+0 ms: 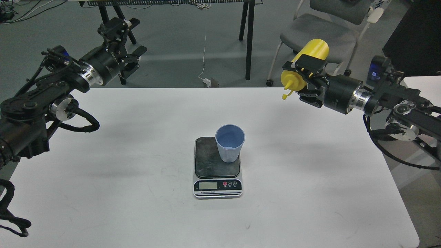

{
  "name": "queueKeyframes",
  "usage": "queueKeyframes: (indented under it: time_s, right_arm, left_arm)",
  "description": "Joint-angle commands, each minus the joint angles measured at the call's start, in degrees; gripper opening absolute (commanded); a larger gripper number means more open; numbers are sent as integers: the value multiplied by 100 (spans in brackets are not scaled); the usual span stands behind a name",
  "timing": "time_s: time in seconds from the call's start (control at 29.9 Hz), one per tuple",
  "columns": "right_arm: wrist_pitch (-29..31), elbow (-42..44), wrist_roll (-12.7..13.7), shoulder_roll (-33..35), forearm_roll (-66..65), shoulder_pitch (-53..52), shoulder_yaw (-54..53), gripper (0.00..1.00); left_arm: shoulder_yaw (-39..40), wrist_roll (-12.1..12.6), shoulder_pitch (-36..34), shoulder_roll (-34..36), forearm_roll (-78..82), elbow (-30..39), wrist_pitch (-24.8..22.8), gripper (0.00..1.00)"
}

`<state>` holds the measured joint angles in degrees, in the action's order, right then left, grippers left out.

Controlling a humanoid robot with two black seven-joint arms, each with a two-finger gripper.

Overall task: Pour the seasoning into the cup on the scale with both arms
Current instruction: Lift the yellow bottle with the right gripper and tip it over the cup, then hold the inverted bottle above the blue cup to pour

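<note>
One surface [103,165]: white, smooth, matte, with rounded corners and faint scuff marks.

One scale [217,167]: flat and small, with a dark, worn square weighing plate and a silver-black front carrying a pale LCD and round buttons, one red. It sat near the middle of the surface.

One cup [229,143]: light blue, tapered, finely ribbed outside, darker blue inside, without a handle. It stood upright on the right rear part of the weighing plate. Its visible interior showed only plain blue.

One seasoning bottle [311,60]: yellow glossy plastic, cylindrical, with a screw cap and pointed nozzle. It was tipped over with the nozzle pointing left and downward, held in the air above the far right edge of the surface, well apart from the cup.

Two black jointed arms with silver wrist rings. The right claw [306,82] pinched the bottle near its cap end. The left claw [125,43] hung spread and empty above the far left edge.
</note>
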<state>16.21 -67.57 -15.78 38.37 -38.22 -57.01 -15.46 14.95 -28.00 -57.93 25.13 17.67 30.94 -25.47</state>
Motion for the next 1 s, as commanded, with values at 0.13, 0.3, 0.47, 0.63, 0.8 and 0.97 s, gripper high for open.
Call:
queueKeyframes:
  time_s: [0.13,0.3,0.47,0.63,0.8,0.97]
  right_arm:
    - [-382,-11,58,-215,-695,-1197,1229,36]
    - [-540,-2,154,-602,-1002,-1558,1695,37]
    - [-654,16,225,-1041,-1477,-1830,2125,37]
    - [-856,60,251,-1428,-1838,-2120,2626,37]
    - [-1015,68,312,-1639,-2031,-2279,2908,37]
    - [-1138,209,348,-1824,-2418,-2288,2987,37]
  left_arm:
    - [-1,0,62,-43,-9,0,7,87]
    - [-1,0,80,-114,-35,0,7,87]
    - [-1,0,115,-114,-53,0,7,87]
    - [8,0,168,-114,-79,0,7,87]
    - [8,0,168,-114,-79,0,7,87]
    - [8,0,168,-123,-79,0,7,87]
